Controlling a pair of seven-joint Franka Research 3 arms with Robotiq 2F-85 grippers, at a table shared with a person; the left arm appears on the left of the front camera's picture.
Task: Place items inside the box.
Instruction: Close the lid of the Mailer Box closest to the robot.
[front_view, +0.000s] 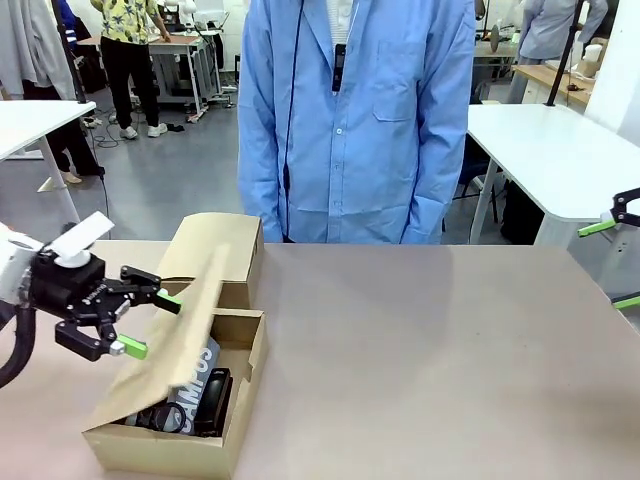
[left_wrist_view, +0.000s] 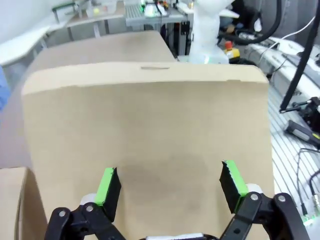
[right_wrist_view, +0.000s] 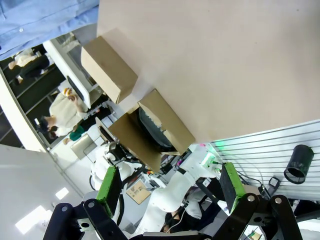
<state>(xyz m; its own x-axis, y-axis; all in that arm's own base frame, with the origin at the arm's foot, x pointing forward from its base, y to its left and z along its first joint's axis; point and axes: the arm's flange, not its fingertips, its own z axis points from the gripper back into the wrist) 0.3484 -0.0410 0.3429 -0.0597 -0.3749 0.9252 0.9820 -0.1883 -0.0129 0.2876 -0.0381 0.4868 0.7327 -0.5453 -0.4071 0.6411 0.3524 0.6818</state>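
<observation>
An open cardboard box (front_view: 160, 445) sits at the table's near left. Inside it lie the grey "CAMPUS" pencil case (front_view: 196, 374) and a black stapler (front_view: 212, 402). The box's long lid flap (front_view: 185, 330) leans tilted over the opening and hides the rest of the inside. My left gripper (front_view: 152, 324) is open just left of that flap, its fingertips close against it. In the left wrist view the flap (left_wrist_view: 145, 130) stands flat right in front of the open left gripper (left_wrist_view: 170, 185). My right gripper (front_view: 615, 265) is open at the far right edge, and the right wrist view shows my right gripper (right_wrist_view: 169, 187) with nothing between its fingers, far from the box (right_wrist_view: 162, 127).
A second, closed cardboard box (front_view: 215, 250) stands right behind the open one; it is also in the right wrist view as the closed box (right_wrist_view: 107, 67). A person in a blue coat (front_view: 355, 120) stands at the far edge. The brown table (front_view: 440, 360) stretches bare to the right.
</observation>
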